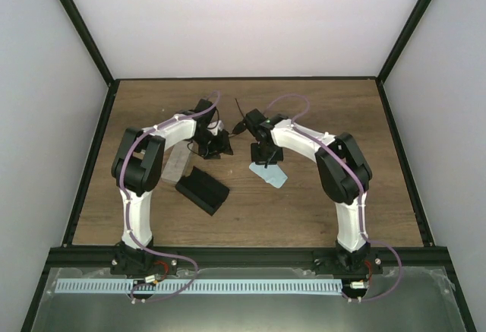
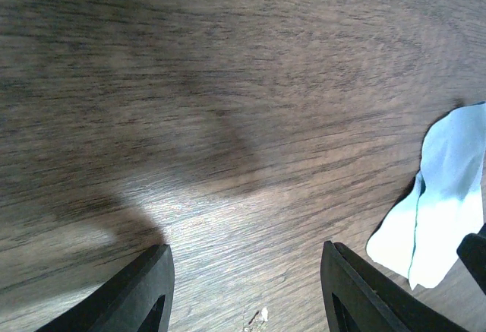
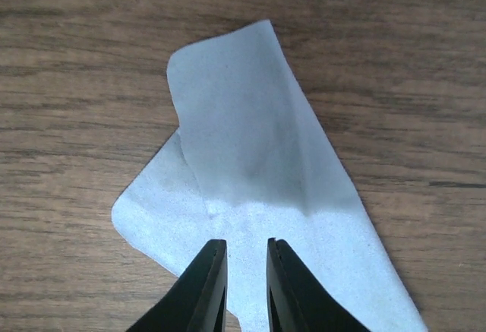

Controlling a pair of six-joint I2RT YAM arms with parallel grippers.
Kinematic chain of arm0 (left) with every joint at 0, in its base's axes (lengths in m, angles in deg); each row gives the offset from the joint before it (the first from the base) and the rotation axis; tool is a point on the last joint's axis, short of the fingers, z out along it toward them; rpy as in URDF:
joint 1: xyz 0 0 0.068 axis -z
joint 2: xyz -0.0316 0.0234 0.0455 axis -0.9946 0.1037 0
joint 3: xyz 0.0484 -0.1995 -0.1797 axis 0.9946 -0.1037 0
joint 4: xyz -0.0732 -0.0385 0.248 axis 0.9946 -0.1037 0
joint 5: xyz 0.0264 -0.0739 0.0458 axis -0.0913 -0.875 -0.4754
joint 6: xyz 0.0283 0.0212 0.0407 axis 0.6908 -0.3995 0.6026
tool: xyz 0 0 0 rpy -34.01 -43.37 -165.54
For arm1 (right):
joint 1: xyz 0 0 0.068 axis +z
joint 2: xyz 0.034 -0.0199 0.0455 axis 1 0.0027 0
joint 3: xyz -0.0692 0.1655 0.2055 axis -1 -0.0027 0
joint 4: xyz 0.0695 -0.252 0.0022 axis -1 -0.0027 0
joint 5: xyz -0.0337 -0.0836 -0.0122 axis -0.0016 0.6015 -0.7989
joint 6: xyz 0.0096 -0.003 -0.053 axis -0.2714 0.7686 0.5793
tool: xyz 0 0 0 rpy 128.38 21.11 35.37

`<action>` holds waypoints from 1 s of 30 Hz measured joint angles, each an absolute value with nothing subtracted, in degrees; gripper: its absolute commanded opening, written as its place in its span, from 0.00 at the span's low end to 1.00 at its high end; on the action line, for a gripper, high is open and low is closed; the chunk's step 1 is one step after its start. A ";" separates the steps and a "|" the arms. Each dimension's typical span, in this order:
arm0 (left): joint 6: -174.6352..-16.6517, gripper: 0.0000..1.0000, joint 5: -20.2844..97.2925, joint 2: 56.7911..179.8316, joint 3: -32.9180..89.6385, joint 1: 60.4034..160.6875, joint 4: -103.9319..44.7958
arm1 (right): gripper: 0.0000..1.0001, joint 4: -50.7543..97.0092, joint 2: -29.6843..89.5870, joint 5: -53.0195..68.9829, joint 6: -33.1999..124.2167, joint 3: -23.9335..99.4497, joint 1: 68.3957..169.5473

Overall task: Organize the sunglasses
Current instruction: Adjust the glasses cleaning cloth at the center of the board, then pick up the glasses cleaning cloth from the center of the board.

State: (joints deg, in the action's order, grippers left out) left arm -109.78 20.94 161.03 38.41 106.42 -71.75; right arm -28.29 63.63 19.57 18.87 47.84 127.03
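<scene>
Only a thin dark arm and a dark lens of the sunglasses [image 1: 239, 115] show in the top view, on the table between the two wrists; the rest is hidden behind the arms. My right gripper [image 3: 245, 242] hangs just above a folded light blue cloth [image 3: 250, 157], its jaws a narrow gap apart with nothing between them. In the top view the right gripper [image 1: 266, 156] stands over the cloth [image 1: 272, 175]. My left gripper [image 2: 244, 248] is open over bare wood, with the cloth [image 2: 440, 195] off to its right. From above, the left gripper [image 1: 210, 148] is left of the right one.
A black oblong case [image 1: 202, 191] lies in front of the left arm, and a clear case [image 1: 176, 163] lies beside that arm's elbow. A small white crumb [image 2: 262, 317] sits on the wood between the left fingers. Dark frame rails edge the table.
</scene>
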 measured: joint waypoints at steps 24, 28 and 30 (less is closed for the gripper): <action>-109.71 0.55 20.92 161.03 38.30 106.42 -71.53 | 0.01 -26.69 63.61 17.34 18.89 42.48 127.23; -109.73 0.55 20.88 161.03 38.25 106.42 -71.48 | 0.01 -27.08 63.43 17.38 18.87 42.57 127.23; -109.73 0.55 20.79 161.03 38.25 106.42 -71.44 | 0.01 -27.61 63.04 17.40 18.85 42.90 127.27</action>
State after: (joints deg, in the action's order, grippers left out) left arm -109.73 20.79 161.03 38.25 106.42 -71.44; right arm -27.61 63.04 17.40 18.85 42.90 127.27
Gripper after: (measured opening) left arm 0.549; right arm 0.011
